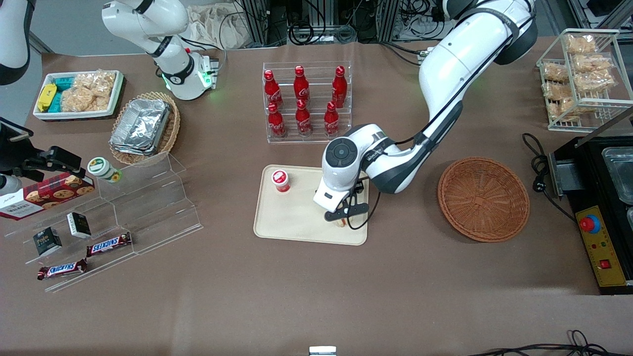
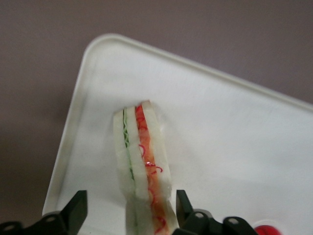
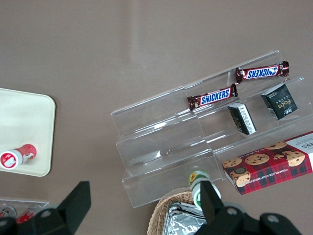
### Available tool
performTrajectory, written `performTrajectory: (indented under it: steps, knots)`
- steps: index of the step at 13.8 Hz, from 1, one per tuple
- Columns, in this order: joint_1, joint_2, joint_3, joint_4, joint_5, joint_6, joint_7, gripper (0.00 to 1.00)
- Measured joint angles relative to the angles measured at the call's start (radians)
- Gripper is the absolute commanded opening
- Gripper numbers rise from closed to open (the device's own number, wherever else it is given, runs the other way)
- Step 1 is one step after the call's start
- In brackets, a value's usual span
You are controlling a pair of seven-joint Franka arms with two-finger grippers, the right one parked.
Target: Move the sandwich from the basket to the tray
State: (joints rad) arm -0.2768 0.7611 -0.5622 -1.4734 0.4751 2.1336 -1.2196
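Observation:
The sandwich (image 2: 142, 156), a white wedge with green and orange-red filling stripes, rests on the cream tray (image 2: 220, 132) near one of its corners. My left gripper (image 2: 131, 210) is open, with one finger on each side of the sandwich and a gap at both. In the front view the gripper (image 1: 341, 216) is low over the tray (image 1: 287, 222), at the corner nearest the front camera and the basket, and the sandwich (image 1: 340, 223) barely shows under it. The round reddish-brown wicker basket (image 1: 483, 199) stands beside the tray toward the working arm's end, with nothing in it.
A small red-capped pot (image 1: 281, 180) stands on the tray. A clear rack of red cola bottles (image 1: 302, 101) is farther from the camera than the tray. A clear stepped shelf (image 1: 148, 207) with snack bars lies toward the parked arm's end.

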Motion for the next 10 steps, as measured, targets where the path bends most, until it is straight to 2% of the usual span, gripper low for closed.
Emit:
performTrajectory:
  steps: [4,7,10]
  knots:
    - [0.016,-0.210,-0.001,0.021,-0.024,-0.192,-0.101,1.00]
    - [0.109,-0.371,0.001,0.021,-0.115,-0.305,-0.070,1.00]
    - [0.227,-0.476,0.003,0.017,-0.214,-0.388,0.075,1.00]
